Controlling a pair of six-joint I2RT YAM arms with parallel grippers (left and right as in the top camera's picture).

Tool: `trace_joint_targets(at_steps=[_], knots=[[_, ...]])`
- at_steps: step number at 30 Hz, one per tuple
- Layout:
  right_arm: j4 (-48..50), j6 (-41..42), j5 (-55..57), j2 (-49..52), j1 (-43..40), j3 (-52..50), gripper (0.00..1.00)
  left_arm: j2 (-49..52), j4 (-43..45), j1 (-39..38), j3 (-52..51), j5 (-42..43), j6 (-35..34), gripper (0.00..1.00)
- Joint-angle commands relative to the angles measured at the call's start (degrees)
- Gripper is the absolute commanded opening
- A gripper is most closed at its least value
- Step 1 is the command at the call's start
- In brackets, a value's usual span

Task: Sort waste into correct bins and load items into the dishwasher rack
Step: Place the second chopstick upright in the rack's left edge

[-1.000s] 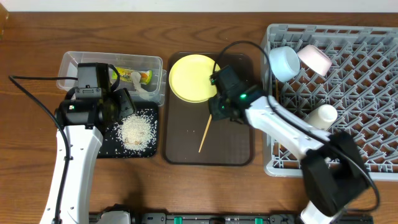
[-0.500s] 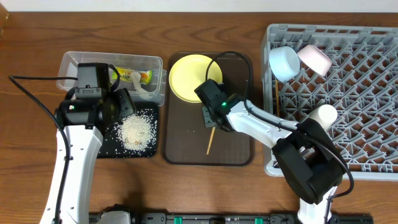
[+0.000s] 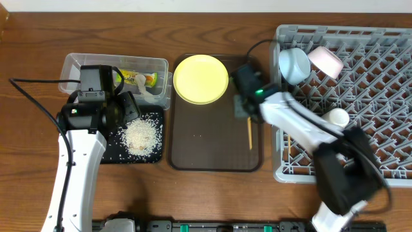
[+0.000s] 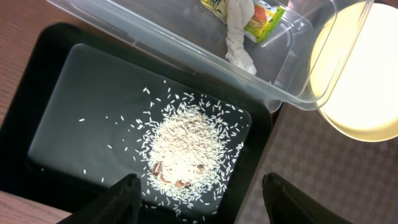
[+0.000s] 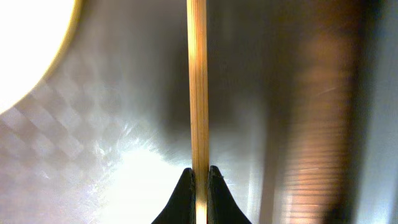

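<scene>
Holding: right gripper [image 5: 198,171] clamped tight on one wooden chopstick [image 5: 198,81], over the brown serving tray [image 3: 199,142].
Left gripper [image 4: 199,199]: fingers spread apart above the black tray [image 4: 87,87].
Rice [image 4: 183,146]: heaped in that tray.
Wrapper [image 4: 264,15]: in the clear tub [image 4: 186,46]; print too small to read.
Yellow plate [image 3: 201,78]: far-left corner of the serving tray.
Rack [image 3: 380,96]: grey, at the right.
Surface: brown wood-grain table [image 3: 26,38].

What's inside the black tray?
A heap of white rice grains lies in the black tray, some scattered around it, with a few brownish bits on top. Whatever is beneath the heap is covered.
</scene>
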Motion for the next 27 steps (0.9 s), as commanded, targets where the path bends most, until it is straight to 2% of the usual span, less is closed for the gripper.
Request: trace_joint_targets(at_steps=[1, 10, 17, 27], knots=[[0.0, -6.1, 0.15, -9.2, -2.89, 0.17, 0.01, 0.07, -0.11, 0.28, -0.22, -0.28, -0.35, 0.65], [-6.99, -13.16, -1.03, -21.16, -9.42, 0.17, 0.01, 0.07, -0.11, 0.28, -0.22, -0.31, -0.35, 0.65], [-14.14, -13.51, -0.79, -18.25, -12.92, -0.04, 0.01, 0.07, -0.11, 0.28, -0.22, -0.28, -0.35, 0.65], [-14.95, -13.49, -0.81, -10.58, -14.08, -0.07, 0.02, 0.07, -0.09, 0.28, -0.22, -0.31, -0.35, 0.65]])
